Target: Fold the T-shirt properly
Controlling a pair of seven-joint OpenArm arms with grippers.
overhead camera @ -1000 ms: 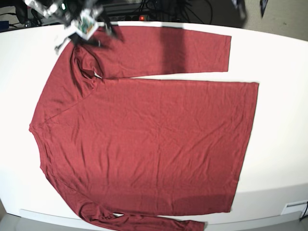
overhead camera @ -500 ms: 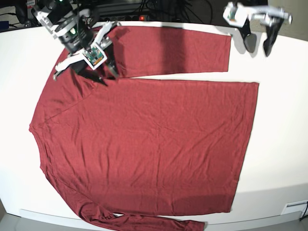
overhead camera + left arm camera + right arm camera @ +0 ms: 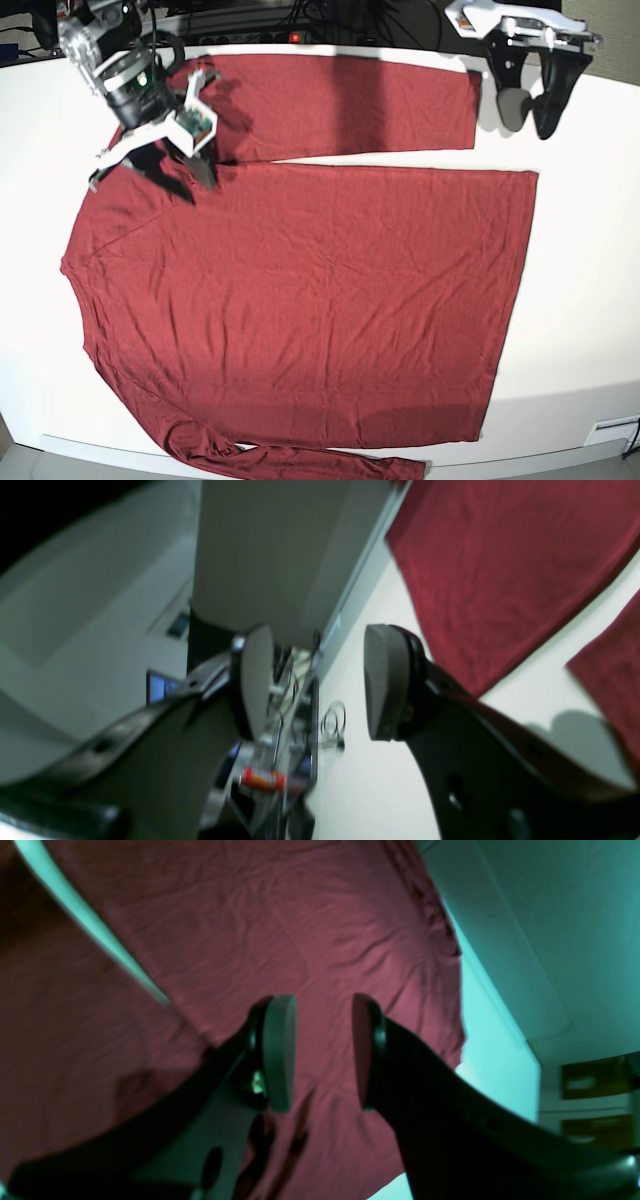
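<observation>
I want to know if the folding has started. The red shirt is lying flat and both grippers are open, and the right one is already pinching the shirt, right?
Not quite. The right gripper is not pinching the shirt; the right wrist view shows its pads apart with nothing between them, above the cloth. The rest holds: the shirt lies flat and the left gripper is open too.

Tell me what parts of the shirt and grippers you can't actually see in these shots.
- Base view: the T-shirt's lower sleeve runs off the bottom edge; its cuff is cut off.
- Base view: the right gripper covers the fabric at the shoulder beneath it.
- Left wrist view: the left gripper is blurred, and the clutter behind it is unreadable.
- Right wrist view: the arm hides the cloth below the jaws.
</observation>
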